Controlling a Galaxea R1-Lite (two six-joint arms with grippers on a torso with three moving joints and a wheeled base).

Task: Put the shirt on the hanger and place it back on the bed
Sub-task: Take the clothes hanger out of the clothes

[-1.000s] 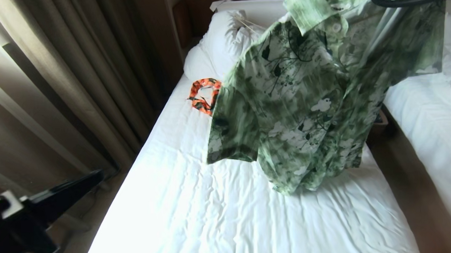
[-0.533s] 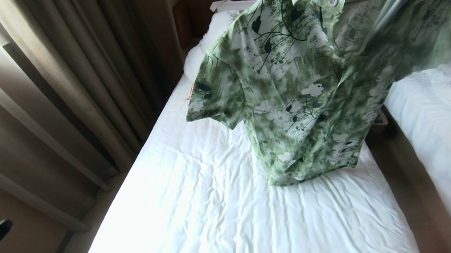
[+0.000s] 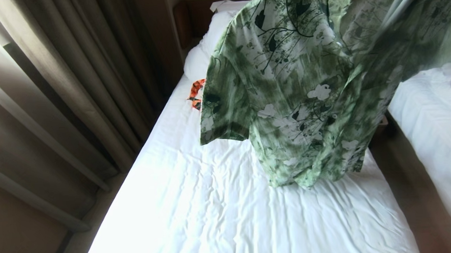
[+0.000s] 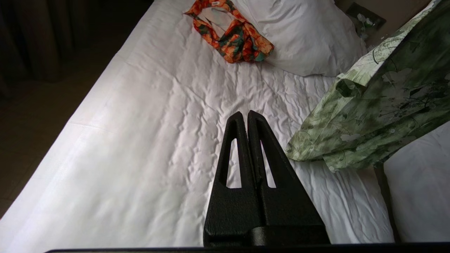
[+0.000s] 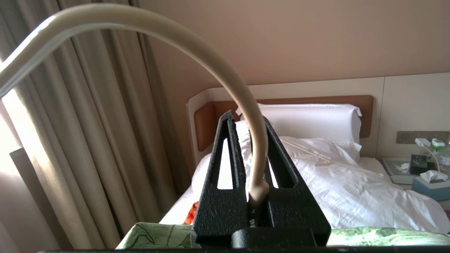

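Left gripper (image 4: 245, 116) gone from head view, jaws closed, empty. Right gripper (image 5: 248, 123) pinches hanger (image 5: 197, 42) hook so shirt (image 3: 304, 83) hangs over bed (image 3: 222, 219).

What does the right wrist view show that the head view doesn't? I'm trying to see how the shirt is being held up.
Only the right wrist view shows the right gripper shut on the hook of the hanger, plus a bedside table with a tissue box. Only the head view shows the shirt spread out, hanging above the bed, its hem near the sheet. Both show the curtains, the headboard, the pillow and a bit of the orange garment.
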